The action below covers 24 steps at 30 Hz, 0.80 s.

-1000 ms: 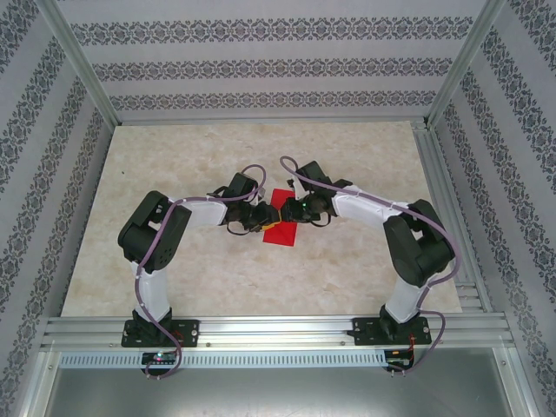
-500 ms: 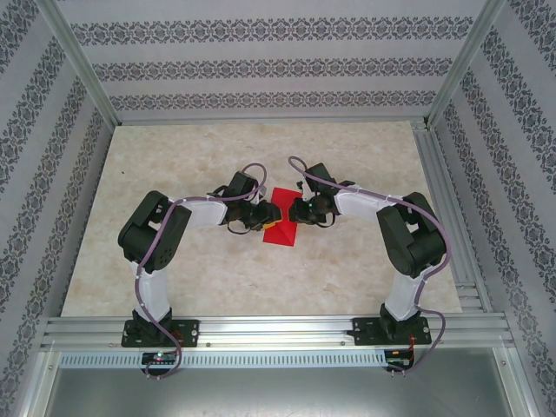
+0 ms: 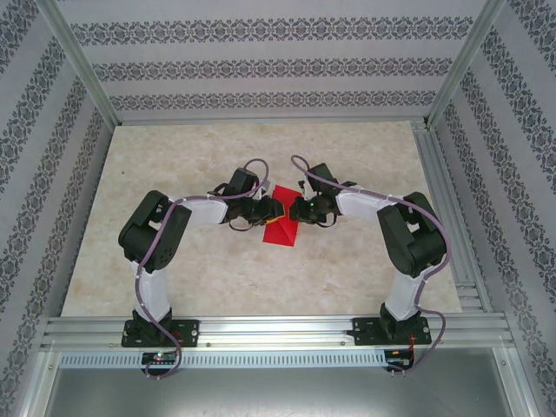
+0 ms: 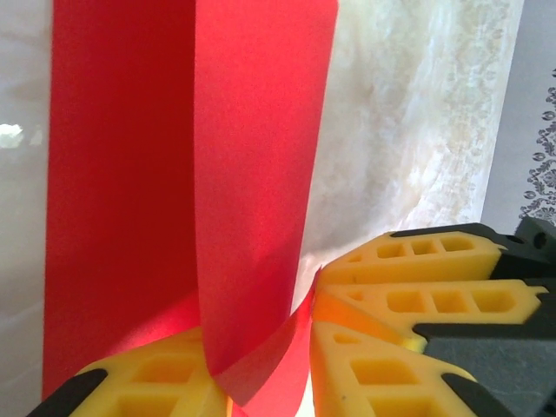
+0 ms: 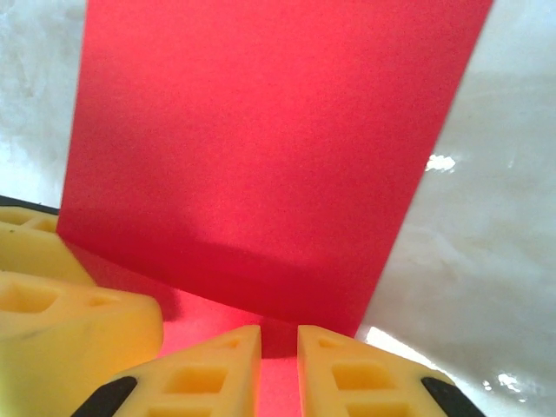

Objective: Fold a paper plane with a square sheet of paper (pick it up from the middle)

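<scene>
The square sheet of paper point(image 3: 280, 228) is bright red and lies mid-table, with one part lifted into a standing flap point(image 4: 252, 174). My left gripper point(image 3: 268, 211) meets it from the left and my right gripper point(image 3: 287, 208) from the right, tips almost touching. In the left wrist view the curled fold of the paper point(image 4: 261, 365) runs through the left gripper point(image 4: 269, 382), whose yellow fingers point(image 4: 148, 387) stand apart around it. In the right wrist view the right gripper point(image 5: 278, 365) shows a narrow gap over flat red paper point(image 5: 217, 313), and the flap point(image 5: 261, 156) rises just ahead.
The marble-patterned tabletop point(image 3: 174, 261) has free room on all sides of the paper. Aluminium frame rails point(image 3: 434, 174) and patterned walls point(image 3: 261, 65) close it in. The right gripper's fingers point(image 4: 408, 278) crowd the left wrist view, and the left gripper's fingers point(image 5: 61, 304) crowd the right wrist view.
My right gripper has drawn back to the right off the middle of the paper, uncovering more red. The paper's far part now stands higher. The left gripper nudged slightly toward the paper.
</scene>
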Motion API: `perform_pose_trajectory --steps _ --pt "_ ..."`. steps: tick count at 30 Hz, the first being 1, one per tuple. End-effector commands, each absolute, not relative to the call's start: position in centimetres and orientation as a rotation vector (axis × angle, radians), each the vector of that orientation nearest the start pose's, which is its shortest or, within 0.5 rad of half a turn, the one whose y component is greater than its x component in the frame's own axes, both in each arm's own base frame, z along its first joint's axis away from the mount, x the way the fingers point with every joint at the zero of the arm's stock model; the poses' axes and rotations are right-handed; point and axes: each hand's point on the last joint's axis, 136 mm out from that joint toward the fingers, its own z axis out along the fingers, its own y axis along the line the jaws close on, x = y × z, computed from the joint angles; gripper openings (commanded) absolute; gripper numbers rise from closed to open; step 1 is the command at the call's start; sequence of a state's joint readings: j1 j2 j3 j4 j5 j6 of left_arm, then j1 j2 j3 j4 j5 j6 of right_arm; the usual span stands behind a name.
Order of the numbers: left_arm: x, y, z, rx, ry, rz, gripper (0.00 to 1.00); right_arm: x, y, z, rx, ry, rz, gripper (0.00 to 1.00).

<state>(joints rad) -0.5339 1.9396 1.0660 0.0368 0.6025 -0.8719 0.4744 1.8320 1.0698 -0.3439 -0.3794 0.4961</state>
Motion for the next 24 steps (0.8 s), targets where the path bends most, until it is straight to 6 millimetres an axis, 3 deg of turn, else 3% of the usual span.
perform_pose_trajectory --steps 1,5,11,17,24 --pt "35.1 -33.5 5.8 0.004 2.606 -1.338 0.26 34.0 24.1 3.9 -0.056 2.776 0.814 0.2" --pt "35.2 -33.3 6.1 0.032 2.598 -1.304 0.16 34.5 23.1 5.4 -0.008 2.722 0.809 0.23" --pt "35.3 -31.4 8.4 0.077 2.596 -1.124 0.1 35.4 20.2 9.1 0.079 2.584 0.728 0.41" --pt "34.9 -25.8 12.5 0.099 2.636 -0.669 0.1 35.8 17.2 11.8 0.145 2.473 0.621 0.64" --pt "34.4 -19.2 17.9 0.08 2.594 -0.179 0.1 35.9 15.2 14.2 0.178 2.357 0.563 0.93"
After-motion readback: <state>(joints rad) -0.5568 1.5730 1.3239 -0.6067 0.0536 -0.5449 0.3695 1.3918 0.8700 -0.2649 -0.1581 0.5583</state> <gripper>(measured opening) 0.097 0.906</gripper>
